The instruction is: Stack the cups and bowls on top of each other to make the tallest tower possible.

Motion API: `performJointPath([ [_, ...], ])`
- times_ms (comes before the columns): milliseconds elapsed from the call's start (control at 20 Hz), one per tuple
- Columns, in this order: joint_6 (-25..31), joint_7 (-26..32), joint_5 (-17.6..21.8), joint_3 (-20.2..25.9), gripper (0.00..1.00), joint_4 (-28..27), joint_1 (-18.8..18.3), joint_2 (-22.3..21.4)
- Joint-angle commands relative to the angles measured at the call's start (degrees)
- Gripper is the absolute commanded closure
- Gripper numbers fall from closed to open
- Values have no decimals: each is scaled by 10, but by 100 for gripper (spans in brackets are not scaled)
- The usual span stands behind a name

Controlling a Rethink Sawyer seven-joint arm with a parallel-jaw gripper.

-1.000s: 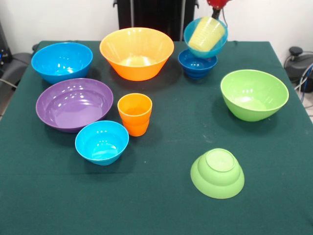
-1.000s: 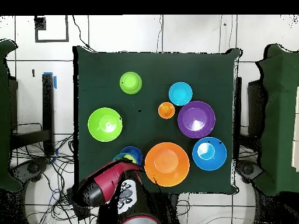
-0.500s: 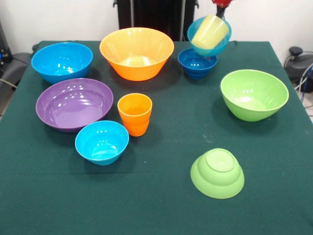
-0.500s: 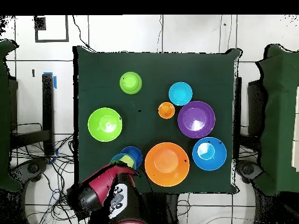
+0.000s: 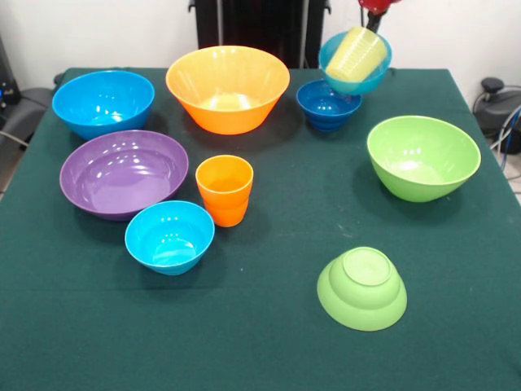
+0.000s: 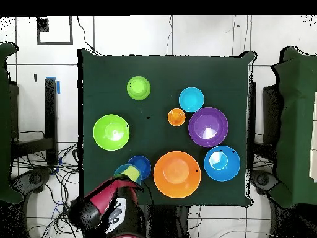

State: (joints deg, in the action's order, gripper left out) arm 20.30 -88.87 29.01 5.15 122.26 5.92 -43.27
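light blue bowl point(image 5: 356, 63) with yellow cup point(image 5: 355, 53) held tilted over table's point(image 5: 260, 342) far edge; upturned green bowl in near half

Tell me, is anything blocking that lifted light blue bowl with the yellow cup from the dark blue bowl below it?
Nothing visible does. The light blue bowl, tilted with the yellow cup inside, hangs just above the dark blue bowl, whose inside looks empty.

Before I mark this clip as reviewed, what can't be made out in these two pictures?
- Front view: the gripper is cut off by the top edge, so how it grips the raised light blue bowl is not visible.
- Overhead view: the arm covers part of that bowl and the yellow cup.
- Front view: the yellow cup's base is hidden inside the bowl.
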Motion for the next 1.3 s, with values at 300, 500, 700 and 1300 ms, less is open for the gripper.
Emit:
performJointPath([
  [300, -73, -136, -10, -14, 100, 3, 50, 60],
  [500, -81, -142, -9, -18, 100, 2, 56, 67],
  [700, -89, -150, -8, -19, 100, -7, 61, 81],
  [1300, -92, -149, -3, -13, 100, -11, 51, 92],
])
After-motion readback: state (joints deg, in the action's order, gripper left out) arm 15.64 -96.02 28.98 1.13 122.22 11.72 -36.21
